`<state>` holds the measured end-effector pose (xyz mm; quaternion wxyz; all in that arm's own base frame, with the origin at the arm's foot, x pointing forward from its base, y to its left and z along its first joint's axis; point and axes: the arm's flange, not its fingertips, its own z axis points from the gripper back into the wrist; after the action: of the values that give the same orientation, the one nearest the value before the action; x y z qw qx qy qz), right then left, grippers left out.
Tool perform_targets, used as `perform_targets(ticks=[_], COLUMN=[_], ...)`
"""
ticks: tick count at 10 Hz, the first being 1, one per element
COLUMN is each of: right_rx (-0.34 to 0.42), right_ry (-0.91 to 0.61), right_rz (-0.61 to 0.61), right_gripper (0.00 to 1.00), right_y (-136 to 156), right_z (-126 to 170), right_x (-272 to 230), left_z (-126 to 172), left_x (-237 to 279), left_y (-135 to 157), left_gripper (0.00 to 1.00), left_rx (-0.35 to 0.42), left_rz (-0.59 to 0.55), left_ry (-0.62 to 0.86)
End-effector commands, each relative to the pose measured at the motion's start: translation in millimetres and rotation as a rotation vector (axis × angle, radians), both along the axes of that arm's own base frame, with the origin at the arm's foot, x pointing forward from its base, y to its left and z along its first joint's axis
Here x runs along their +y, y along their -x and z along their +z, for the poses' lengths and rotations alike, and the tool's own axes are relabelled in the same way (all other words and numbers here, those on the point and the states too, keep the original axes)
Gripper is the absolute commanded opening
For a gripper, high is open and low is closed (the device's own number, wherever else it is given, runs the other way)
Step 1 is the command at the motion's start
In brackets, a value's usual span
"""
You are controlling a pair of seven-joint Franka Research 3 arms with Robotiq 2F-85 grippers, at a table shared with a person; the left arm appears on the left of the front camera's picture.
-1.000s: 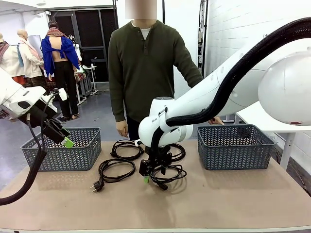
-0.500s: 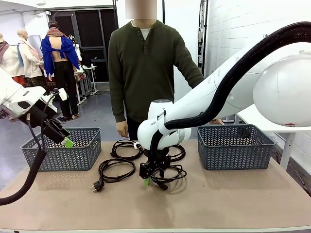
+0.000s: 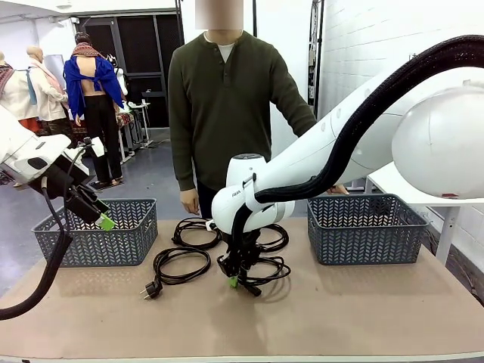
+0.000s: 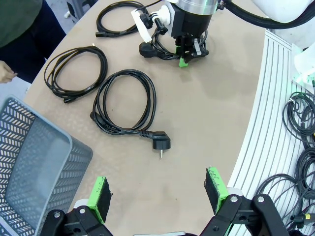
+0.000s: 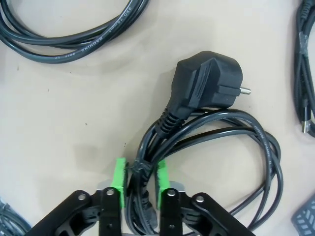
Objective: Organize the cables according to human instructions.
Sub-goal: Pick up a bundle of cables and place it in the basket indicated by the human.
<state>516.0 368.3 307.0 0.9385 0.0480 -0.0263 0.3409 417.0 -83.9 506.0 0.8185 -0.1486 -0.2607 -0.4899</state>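
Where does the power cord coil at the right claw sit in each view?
Front view: power cord coil low centre, under the right claw.
Left wrist view: top centre, beneath that claw.
Right wrist view: centre to lower right, strands between the green pads.
Shared landmark: its moulded plug.

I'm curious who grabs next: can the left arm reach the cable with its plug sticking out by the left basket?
Probably yes: the left gripper hangs open near that cable, with nothing between them.
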Motion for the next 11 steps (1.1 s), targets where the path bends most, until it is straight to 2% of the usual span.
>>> perform_targets(ticks=[1,6,8,11], right_rx=[-0.009,-0.014,-0.052,-0.062], right_ry=[0.033,0.019,0.040,0.085], right_rz=[-0.022,-0.032,0.040,0.197], right_gripper=[0.00,0.00,0.00,0.00], right_y=[-3,13,30,47], right_z=[-4,10,44,105], right_x=[3,5,3,-16], left_z=[-1,-1,-1,-1], left_x=[3,3,3,3], left_y=[-2,-2,-2,-2], left_gripper=[1.00,1.00,1.00,1.00], left_rx=[-0.006,-0.006,-0.006,-0.006], left_rz=[-0.017,-0.017,-0.017,-0.017], left_ry=[0.017,0.017,0.017,0.017])
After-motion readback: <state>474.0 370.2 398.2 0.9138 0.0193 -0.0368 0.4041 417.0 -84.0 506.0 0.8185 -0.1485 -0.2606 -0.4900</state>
